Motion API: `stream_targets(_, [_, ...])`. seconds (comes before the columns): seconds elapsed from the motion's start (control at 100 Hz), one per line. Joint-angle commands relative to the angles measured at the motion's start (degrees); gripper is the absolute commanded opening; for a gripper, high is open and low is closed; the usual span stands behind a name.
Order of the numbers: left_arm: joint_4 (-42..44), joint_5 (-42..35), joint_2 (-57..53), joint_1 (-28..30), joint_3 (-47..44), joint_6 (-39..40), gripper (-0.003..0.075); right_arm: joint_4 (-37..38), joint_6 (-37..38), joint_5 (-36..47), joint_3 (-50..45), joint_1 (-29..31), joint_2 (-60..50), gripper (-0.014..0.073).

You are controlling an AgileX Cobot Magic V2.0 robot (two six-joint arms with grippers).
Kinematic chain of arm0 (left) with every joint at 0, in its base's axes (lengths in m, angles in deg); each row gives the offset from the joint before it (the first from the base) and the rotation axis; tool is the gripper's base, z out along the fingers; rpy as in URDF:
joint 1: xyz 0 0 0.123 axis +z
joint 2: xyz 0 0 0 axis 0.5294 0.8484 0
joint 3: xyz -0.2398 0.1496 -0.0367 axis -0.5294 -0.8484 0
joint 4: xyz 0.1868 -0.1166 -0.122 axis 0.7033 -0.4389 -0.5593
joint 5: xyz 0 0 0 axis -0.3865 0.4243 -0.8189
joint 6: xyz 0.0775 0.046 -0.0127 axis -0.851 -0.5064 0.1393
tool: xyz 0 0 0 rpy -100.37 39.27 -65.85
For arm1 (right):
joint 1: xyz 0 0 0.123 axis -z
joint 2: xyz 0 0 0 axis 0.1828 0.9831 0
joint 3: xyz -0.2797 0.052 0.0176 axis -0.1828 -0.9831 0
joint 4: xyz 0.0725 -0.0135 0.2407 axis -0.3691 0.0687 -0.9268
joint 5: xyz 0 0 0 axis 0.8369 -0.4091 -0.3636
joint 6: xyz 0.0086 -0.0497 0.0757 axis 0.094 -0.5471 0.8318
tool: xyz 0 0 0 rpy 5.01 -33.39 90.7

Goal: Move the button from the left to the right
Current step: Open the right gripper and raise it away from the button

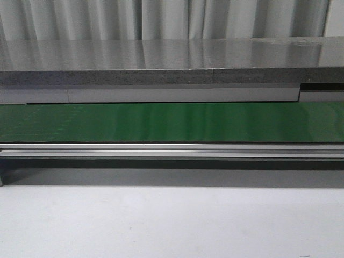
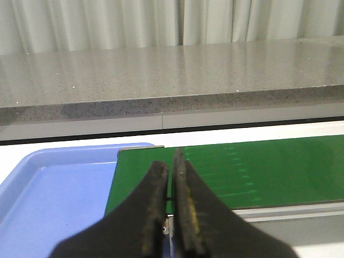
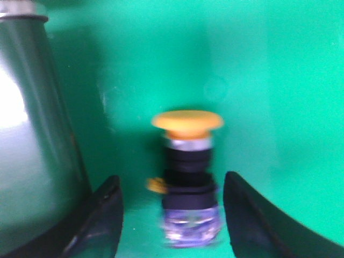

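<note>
Green belt [image 3: 269, 80] under button [image 3: 188, 177], lying flat, cap away from wide-open right tool [image 3: 172, 215]; left tool [image 2: 171, 183] nearly closed, empty.

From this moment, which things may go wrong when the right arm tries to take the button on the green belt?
1. The button lies between the open fingers of the right gripper, touching neither. Its body is narrow; an off-centre closing may push it aside.
2. The wide orange cap may roll or pivot on the smooth green belt.
3. The right wrist picture is blurred, so alignment is uncertain. The front view shows neither button nor arms.
</note>
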Motion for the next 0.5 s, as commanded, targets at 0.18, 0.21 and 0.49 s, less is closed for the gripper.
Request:
stream_targets(0.18, [-0.67,-4.93,0.55,-0.56,1.64,0.18,0.0005,-1.69,0.99,3.68,1.84,-0.34,-6.37,0.0404])
stream_targets(0.21, [-0.67,-4.93,0.55,-0.56,1.64,0.18,0.0005,-2.37,0.99,4.4,1.84,-0.62,-7.2,0.0404])
stream_targets(0.49, [-0.67,-4.93,0.55,-0.56,1.64,0.18,0.0005,-3.54,0.94,10.94,1.18,-7.68,-17.77,0.0404])
